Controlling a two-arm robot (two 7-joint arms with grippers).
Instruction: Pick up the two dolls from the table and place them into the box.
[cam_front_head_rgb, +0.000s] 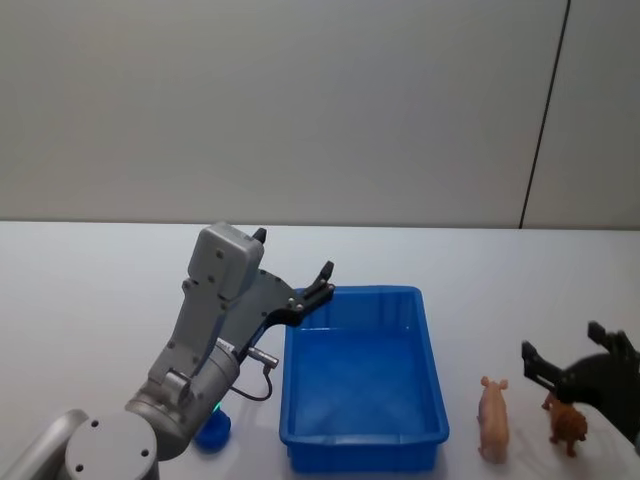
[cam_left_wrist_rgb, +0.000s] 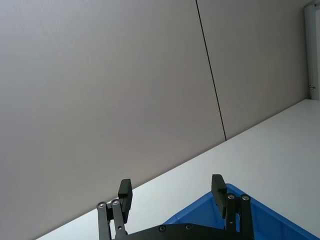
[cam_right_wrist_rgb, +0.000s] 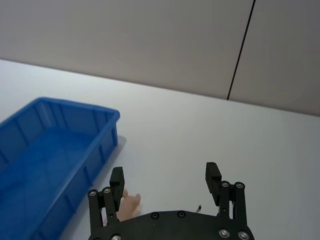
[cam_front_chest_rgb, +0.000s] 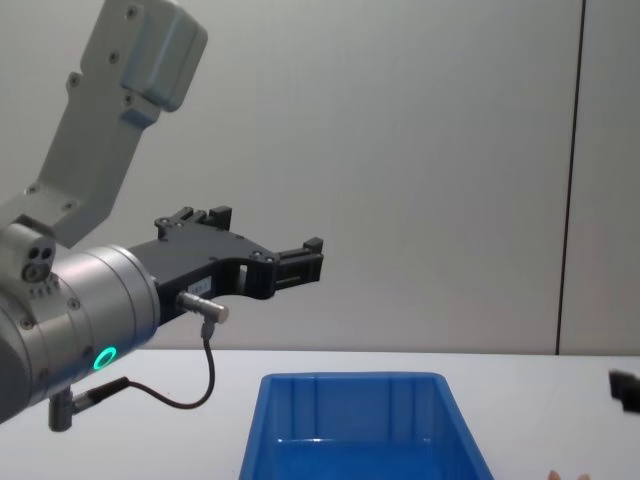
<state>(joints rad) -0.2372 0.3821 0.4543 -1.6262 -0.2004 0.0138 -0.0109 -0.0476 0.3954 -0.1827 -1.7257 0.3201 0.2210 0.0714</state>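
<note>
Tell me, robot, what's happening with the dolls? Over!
Left gripper open, raised beside box. Right gripper open, by brown doll. Pink doll beside it, both on table. Box empty, nothing blocking.

Bright, even, diffuse light, probably from overhead. Faint soft shadow beside the bright blue plastic open-topped bin (cam_front_head_rgb: 432, 372) on the flat white tabletop (cam_front_head_rgb: 90, 300); mild sheen on its floor.

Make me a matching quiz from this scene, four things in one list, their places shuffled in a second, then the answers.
1 pink doll
2 reddish-brown doll
3 left gripper
4 right gripper

A raised by the box's far left corner, jaws open
B on the table, farthest right
C on the table, just right of the box
D beside both dolls, jaws open

Pairs: 1-C, 2-B, 3-A, 4-D
</note>
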